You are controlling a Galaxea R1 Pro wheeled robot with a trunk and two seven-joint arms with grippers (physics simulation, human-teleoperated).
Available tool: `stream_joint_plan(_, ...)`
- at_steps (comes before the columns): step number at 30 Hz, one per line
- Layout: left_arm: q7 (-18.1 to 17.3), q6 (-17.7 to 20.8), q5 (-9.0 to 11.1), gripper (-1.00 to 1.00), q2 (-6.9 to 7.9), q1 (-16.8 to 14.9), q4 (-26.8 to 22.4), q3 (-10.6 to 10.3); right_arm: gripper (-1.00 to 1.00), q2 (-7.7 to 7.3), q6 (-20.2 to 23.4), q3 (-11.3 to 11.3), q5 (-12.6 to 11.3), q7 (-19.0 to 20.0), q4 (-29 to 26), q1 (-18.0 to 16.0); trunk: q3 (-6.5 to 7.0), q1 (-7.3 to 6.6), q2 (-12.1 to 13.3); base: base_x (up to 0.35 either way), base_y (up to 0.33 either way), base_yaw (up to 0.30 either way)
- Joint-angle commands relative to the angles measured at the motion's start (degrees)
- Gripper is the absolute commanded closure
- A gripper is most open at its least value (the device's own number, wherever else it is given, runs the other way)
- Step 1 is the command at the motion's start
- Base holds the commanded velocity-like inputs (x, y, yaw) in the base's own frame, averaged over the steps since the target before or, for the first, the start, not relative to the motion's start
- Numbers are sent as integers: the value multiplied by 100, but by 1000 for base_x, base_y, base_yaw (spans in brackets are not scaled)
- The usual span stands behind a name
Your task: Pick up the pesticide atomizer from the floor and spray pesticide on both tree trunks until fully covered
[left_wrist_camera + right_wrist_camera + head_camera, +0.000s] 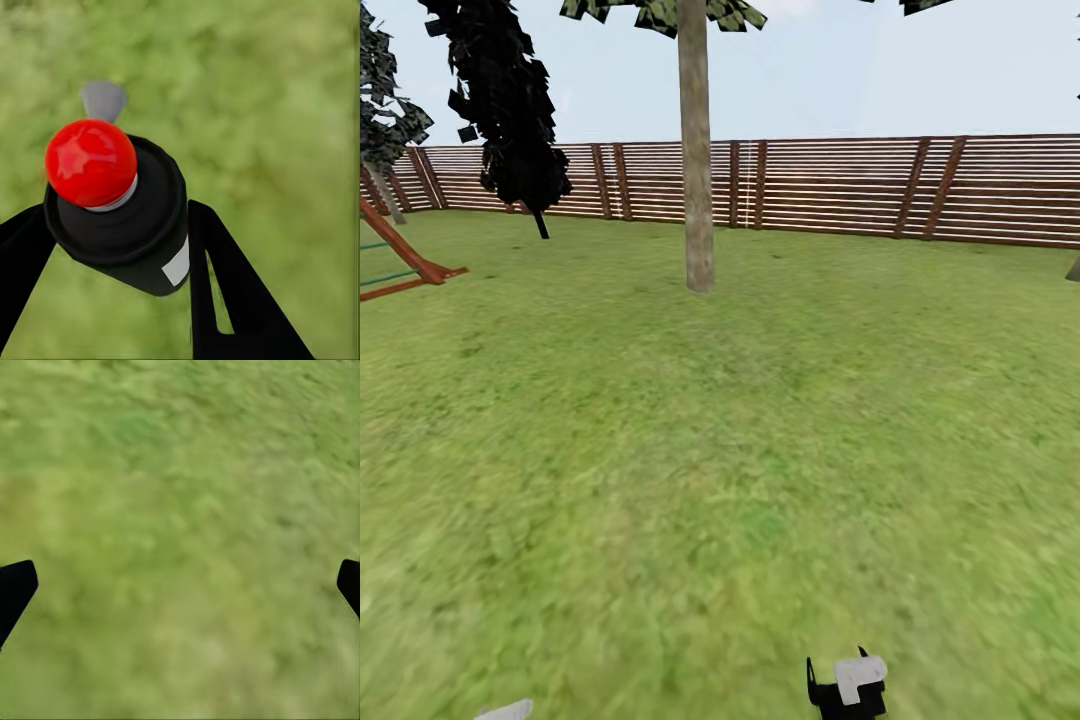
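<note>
The pesticide atomizer point(124, 225), a black can with a red round cap point(90, 161) and a grey nozzle point(103, 99), sits between my left gripper's point(120, 217) black fingers point(225, 285), which are shut on its body above the grass. One tree point(696, 150) stands ahead in the head view, its straight grey-brown trunk rising from the lawn with leaves only at the top. It is several metres beyond my arms. My right gripper point(182, 581) hangs open over bare grass and also shows at the head view's lower edge point(847, 690). No white specks show on the trunk.
The green lawn point(740, 450) stretches from me to a brown slatted fence point(840, 185) across the back. A black conifer point(510, 100) stands at the back left, with a red play frame point(405, 255) at the left edge. Another trunk base point(1074, 268) touches the right edge.
</note>
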Motion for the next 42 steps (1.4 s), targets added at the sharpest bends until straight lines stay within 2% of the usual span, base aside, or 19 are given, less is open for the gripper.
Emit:
stream_joint_plan(1, 0, -1, -2, 100, 1, -1, 0, -1, -100, 0, 0, 0, 0, 0, 0, 0, -1, 0, 0, 341, 0, 71)
stream_joint_plan(9, 0, -1, 9, 100, 10, 4, 0, 0, -100, -2, 0, 0, 2, 0, 0, 0, -22, 0, 0, 342, 0, 176)
stream_joint_plan(42, -44, 2, 42, 100, 20, 15, -1, 5, -100, -3, 0, 9, 18, 2, 9, 0, -23, 0, 0, 306, 0, 1)
